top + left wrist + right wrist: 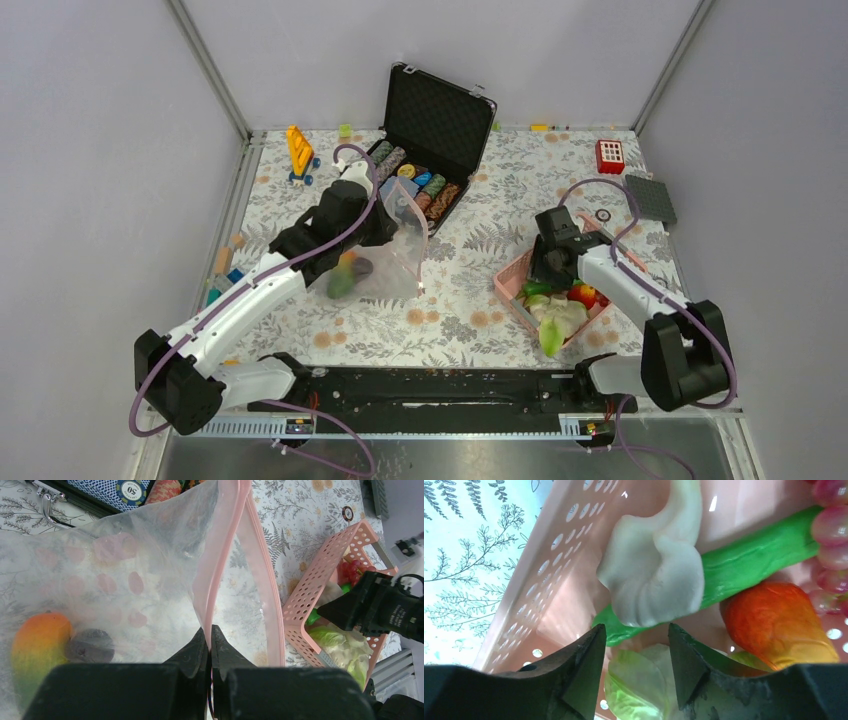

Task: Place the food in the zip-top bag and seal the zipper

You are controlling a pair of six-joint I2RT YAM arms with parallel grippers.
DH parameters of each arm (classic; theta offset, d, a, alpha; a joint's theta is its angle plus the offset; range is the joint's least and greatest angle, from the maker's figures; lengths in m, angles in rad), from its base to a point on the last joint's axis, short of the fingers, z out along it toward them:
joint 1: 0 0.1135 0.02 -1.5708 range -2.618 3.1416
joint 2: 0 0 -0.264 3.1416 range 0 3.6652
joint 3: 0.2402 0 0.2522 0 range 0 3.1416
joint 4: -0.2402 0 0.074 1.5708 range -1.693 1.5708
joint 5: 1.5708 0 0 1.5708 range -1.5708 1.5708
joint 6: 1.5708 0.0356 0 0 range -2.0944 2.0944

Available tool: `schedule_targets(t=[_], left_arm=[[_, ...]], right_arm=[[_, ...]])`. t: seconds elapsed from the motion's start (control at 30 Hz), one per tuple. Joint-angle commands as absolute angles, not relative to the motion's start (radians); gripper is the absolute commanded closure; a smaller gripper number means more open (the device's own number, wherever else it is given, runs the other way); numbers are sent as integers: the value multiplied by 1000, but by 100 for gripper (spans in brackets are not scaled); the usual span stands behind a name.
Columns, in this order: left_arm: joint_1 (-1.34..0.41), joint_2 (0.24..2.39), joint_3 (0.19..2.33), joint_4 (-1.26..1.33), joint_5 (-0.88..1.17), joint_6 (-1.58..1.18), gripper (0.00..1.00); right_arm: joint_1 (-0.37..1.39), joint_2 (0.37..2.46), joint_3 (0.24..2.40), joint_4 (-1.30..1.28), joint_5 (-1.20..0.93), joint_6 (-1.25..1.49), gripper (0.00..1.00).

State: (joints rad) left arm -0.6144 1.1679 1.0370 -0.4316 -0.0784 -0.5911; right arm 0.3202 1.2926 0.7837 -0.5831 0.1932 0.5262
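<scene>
Firstly, tabletop [470,300]: floral-patterned, carrying everything below.
Black case [440,105]: lid up at the far middle, with rows of poker chips [415,185] inside.
Zip-top bag [395,262]: clear and floppy, left of centre just in front of the case. Its mouth is lifted and gapes toward the basket, and it holds two foods.
Pink basket [512,285]: perforated, right of centre and well apart from the bag, with the other food piled in it.
Left tool [210,630]: fingers pressed fully together, pinching the bag's mouth edge at the pink strip and holding it up.
Right tool [636,635]: jaws partly apart with nothing between them, poised at the basket's far end close over the food.
Zipper [225,540]: pale-pink strip, unsealed, its two sides splitting apart away from the left tool.
Long green vegetable [754,555]: lies across the basket floor, one end just beyond the right tool's tips.
Mango [35,640]: orange-green, inside the bag at its bottom.
White-green leafy piece [659,575]: rests on the green vegetable, directly ahead of the parted jaws. Another leafy piece [639,680] lies below them.
Red fruit [774,615]: in the basket, touching the vegetable's side.
Dark purple round fruit [92,645]: inside the bag, touching the mango.
</scene>
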Motion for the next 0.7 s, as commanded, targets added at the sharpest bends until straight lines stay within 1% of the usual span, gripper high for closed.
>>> schedule_targets(t=[0.0, 0.1, 0.2, 0.27, 0.3, 0.43, 0.57, 0.67], left_arm=[[-607, 1153, 1035, -385, -85, -577, 100], [-605, 1154, 1034, -384, -87, -576, 100], [-603, 1161, 1035, -383, -82, -575, 100], [-602, 1164, 1036, -386, -80, -575, 100], [-601, 1164, 1037, -387, -79, -575, 100], [-600, 1158, 1032, -383, -81, -577, 100], [-598, 1158, 1031, -380, -79, -578, 100], [-597, 1157, 1031, -382, -75, -579, 100]], right_arm=[[316, 1366, 808, -537, 135, 548, 40], [316, 1413, 792, -508, 135, 571, 34], [313, 1461, 778, -457, 124, 596, 33], [311, 1491, 785, -455, 122, 600, 35], [312, 1496, 787, -459, 128, 600, 37], [309, 1478, 774, -456, 140, 602, 56], [302, 1466, 761, -455, 175, 603, 63], [293, 1461, 756, -447, 172, 603, 71]])
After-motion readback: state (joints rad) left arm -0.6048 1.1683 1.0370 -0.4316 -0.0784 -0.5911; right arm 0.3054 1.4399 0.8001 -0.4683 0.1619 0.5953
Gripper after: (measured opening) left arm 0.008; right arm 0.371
